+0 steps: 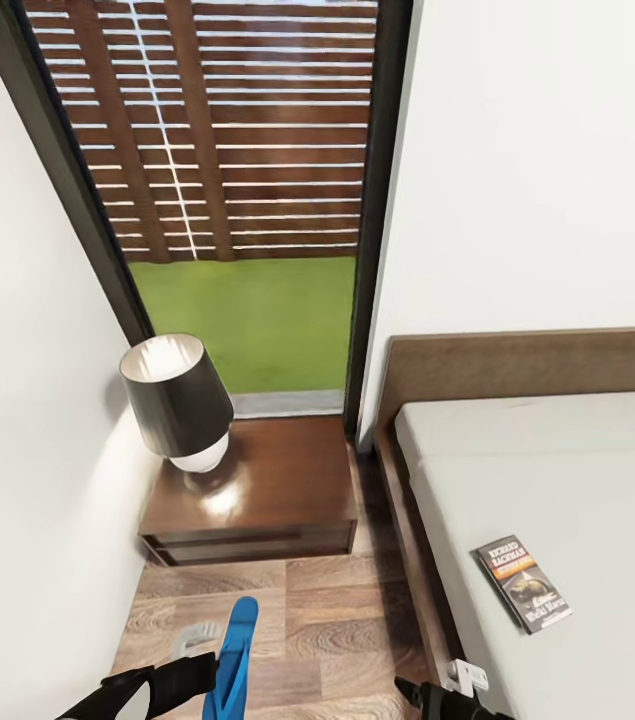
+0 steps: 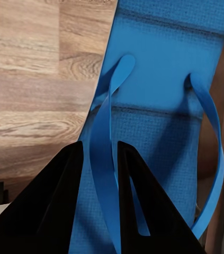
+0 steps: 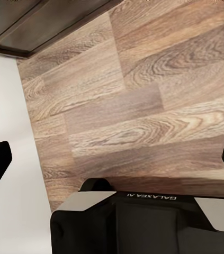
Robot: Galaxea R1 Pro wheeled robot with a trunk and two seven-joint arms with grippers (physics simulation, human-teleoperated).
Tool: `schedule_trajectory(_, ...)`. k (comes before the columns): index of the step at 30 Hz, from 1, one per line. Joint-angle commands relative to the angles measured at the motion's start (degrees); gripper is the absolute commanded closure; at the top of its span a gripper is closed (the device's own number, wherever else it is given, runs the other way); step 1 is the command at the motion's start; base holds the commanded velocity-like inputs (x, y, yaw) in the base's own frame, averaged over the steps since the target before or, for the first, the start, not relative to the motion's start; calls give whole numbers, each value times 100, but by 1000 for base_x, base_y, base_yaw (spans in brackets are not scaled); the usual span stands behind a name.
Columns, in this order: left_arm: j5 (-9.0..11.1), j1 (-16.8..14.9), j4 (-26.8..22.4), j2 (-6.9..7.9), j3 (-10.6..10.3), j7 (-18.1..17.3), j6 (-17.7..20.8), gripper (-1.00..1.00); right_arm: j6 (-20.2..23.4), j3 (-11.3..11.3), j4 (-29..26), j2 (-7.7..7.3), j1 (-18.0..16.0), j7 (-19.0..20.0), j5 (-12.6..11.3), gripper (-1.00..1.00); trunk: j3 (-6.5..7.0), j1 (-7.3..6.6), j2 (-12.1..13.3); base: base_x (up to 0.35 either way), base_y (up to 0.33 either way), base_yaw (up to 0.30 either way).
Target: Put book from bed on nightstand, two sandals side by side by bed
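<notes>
Head camera high, facing down toward window (image 1: 247,200), nightstand (image 1: 267,490), bed (image 1: 557,480), both wrist cameras close above the shared plank floor (image 3: 143,106)

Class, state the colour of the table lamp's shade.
Black lampshade, pale inside; head view shows it best.

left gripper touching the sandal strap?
Not touching. In the left wrist view the two black fingers of the left gripper are open around one blue strap of the sandal, with a narrow gap either side.

White walls (image 1: 537,150) meet a wood-plank floor (image 1: 327,630). A tall dark-framed window (image 1: 247,200) shows slatted fencing and grass. A dark-shaded lamp (image 1: 177,400) stands in the corner.
</notes>
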Motion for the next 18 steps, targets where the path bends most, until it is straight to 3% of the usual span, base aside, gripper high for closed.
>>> schedule_trajectory(1, -27, -1, -10, -2, 42, -1, 46, 100, 26, 36, -4, -5, -2, 10, -59, -100, 4, 1, -5, 0, 0, 0)
schedule_trajectory(18, -27, -1, -11, 1, 48, 3, 46, 100, 26, 36, -4, -6, -2, 10, -59, -100, 162, 1, -5, 0, 0, 0)
